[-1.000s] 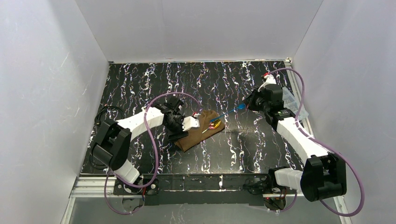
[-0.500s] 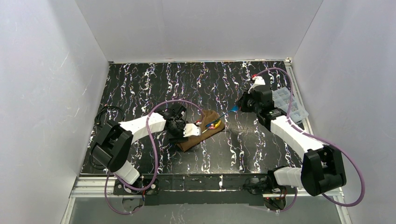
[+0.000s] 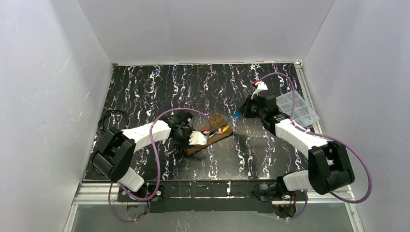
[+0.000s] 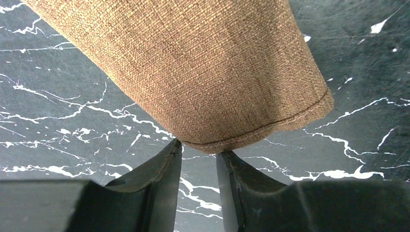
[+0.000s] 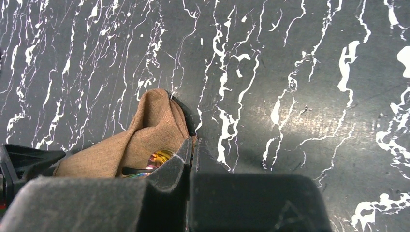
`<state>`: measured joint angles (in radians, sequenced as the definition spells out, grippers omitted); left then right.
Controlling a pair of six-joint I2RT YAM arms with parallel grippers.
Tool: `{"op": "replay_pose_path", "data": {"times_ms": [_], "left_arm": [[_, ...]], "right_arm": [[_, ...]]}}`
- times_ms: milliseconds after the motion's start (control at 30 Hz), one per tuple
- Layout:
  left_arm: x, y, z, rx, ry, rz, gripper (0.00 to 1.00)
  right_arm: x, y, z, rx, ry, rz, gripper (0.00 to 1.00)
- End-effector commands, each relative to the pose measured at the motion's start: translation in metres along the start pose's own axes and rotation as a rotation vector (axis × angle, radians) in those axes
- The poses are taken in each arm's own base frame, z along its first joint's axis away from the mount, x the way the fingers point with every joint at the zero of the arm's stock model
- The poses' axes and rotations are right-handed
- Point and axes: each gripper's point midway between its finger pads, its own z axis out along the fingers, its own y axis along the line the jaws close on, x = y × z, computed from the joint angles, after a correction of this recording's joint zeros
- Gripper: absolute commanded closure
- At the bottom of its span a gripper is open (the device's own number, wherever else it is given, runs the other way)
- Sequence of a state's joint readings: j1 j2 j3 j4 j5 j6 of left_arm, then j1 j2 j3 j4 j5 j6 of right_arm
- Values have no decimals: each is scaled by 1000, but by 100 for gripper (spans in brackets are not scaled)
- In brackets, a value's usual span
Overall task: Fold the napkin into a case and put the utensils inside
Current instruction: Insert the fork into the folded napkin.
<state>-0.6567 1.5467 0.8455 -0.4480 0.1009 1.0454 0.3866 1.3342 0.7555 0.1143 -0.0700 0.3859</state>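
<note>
- The napkin is already lying folded into a case (image 3: 216,120) near the middle of the table (image 3: 145,92), its mouth pointing far-right.
- A couple of utensils (image 3: 221,129) are sitting in that mouth, their gold and red ends poking out.
- The right gripper (image 3: 243,113) is pinching a blue utensil (image 3: 236,116) with its jaws pressed together, just right of the mouth. That piece looks to be what is left to go in.
- The left gripper (image 4: 198,151) is sitting at the case's near-left hem. Its jaws are standing a narrow gap apart with the tips touching the hem, and I can't tell whether any cloth is being pinched.
- Compared with a second ago, the right arm is reaching further left, away from the clear box (image 3: 296,107), and is bringing the blue utensil closer to the mouth.
- The left jaws are narrowing, and that gripper is sitting slightly nearer than before.
</note>
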Motion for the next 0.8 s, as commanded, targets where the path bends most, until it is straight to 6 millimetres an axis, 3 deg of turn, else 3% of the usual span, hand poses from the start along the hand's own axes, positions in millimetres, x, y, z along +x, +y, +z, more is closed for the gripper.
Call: {"op": "replay_pose_path", "data": {"times_ms": [0,267,767], "left_arm": [[9,-5,5,17,42,23,70],[9,-6,6,22,49,21,76],[4,-6,5,30,42,13,81]], "right_arm": [[-5,15,9,-79,-23,-8,99],[2,25,19,-112,-17,23,99],[42,60,42,-180,49,38,99]]}}
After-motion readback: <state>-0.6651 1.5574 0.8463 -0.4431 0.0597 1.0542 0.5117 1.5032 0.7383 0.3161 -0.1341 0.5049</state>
